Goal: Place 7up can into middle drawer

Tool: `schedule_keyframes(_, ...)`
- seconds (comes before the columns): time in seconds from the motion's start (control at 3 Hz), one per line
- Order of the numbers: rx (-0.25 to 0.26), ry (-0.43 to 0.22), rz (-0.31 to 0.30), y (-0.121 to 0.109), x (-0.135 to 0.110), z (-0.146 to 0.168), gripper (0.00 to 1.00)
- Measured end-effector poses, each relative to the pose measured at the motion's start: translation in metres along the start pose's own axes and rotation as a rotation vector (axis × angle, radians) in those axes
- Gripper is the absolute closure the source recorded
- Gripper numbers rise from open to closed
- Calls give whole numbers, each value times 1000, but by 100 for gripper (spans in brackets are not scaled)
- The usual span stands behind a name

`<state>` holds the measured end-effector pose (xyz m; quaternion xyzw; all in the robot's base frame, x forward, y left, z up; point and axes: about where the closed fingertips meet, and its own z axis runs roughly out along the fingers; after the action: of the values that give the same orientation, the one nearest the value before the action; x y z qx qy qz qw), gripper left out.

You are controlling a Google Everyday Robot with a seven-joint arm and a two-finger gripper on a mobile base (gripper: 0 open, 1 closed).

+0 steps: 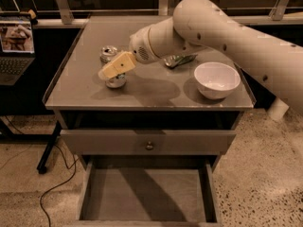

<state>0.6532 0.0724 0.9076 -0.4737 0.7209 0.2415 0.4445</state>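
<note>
Near the left edge of the worktop point(80, 91), the 7up can point(109, 52) stands upright with the claw point(113, 69) across its front; whether the claw clenches it or hangs released cannot be told. Toward the right edge sits a white bowl point(217, 79). Below the front edge, the middle drawer point(147, 193) is pulled out beneath a shut drawer front point(94, 142).

- The 7up can point(109, 54), a small whitish-silver soda can with a silver top, stands upright on the left half of the grey tabletop. Its middle is hidden.
- The gripper point(110, 71), tan-coloured, lies slanted across the front of the can, right against it.
- The middle drawer point(147, 193), a wide shallow grey box with a flat floor and low side walls, is pulled open below the tabletop, well apart from the can.
</note>
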Motion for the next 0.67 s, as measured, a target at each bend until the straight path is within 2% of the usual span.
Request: schedule_keyframes(0.67,-62,51,4,10,7,26,0)
